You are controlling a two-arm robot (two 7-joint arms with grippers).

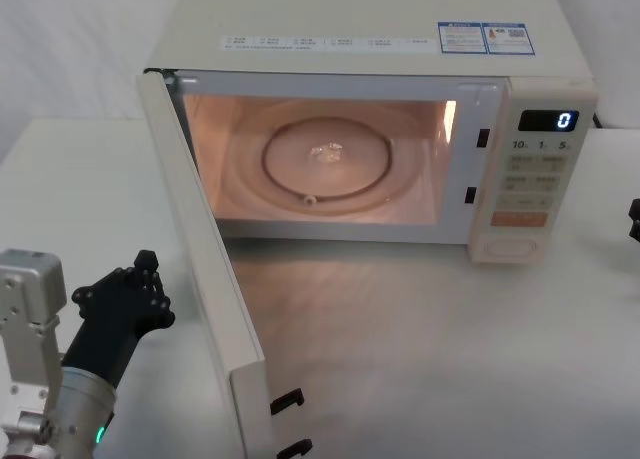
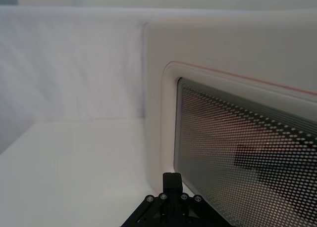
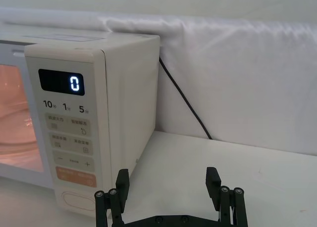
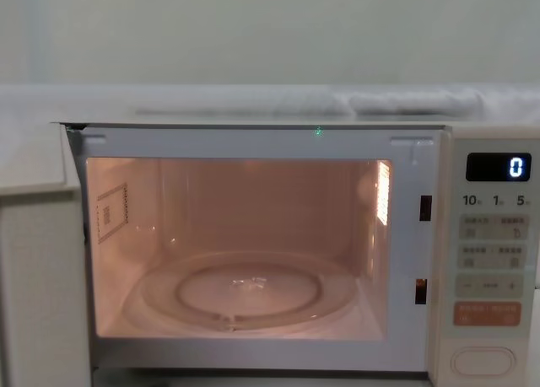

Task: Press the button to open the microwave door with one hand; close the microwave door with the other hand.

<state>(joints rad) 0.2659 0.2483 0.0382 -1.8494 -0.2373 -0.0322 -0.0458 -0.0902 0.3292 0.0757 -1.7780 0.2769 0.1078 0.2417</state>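
Observation:
The cream microwave (image 1: 370, 19) stands with its cavity lit and the microwave door (image 1: 205, 269) swung wide towards me on its left hinge. Its outer face and dark meshed window (image 2: 247, 148) fill the right half of the left wrist view. My left gripper (image 1: 146, 266) is shut and empty, hovering just outside the door's outer face, near its free end. The wide open-door button (image 1: 510, 247) sits at the bottom of the control strip (image 3: 69, 143), below the display showing 0 (image 4: 498, 166). My right gripper (image 3: 167, 185) is open and empty, low on the table right of the oven, at the edge of the head view (image 1: 634, 219).
A glass turntable (image 1: 325, 159) lies inside the cavity. Two black latch hooks (image 1: 288, 401) stick out of the door's free edge. A black power cable (image 3: 183, 98) runs down the white backdrop behind the oven. White table (image 1: 450, 359) spreads in front and right of the oven.

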